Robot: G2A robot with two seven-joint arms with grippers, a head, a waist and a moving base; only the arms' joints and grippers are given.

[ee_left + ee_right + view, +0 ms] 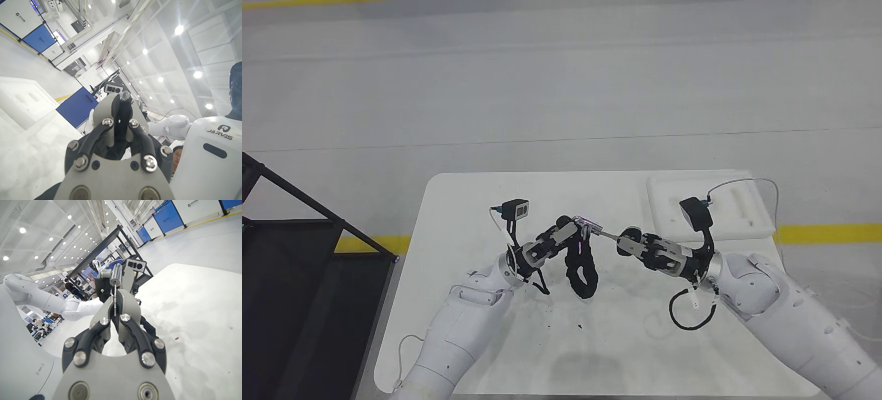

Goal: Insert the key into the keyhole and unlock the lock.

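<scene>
My left gripper is held above the middle of the table, shut on the lock, whose black cable loop hangs down toward the tabletop. In the left wrist view the black cable is pinched between the fingers and the lock's end pokes past their tips. My right gripper faces it from the other side, shut on the flat silver key. The key's tip sits at the keyhole in the chrome lock cylinder. In the top view the key bridges the two grippers.
A white foam tray sits at the table's far right corner. A black metal rack stands beyond the table's left edge. A black cable coil hangs by the right arm. A few dark specks lie on the white tabletop.
</scene>
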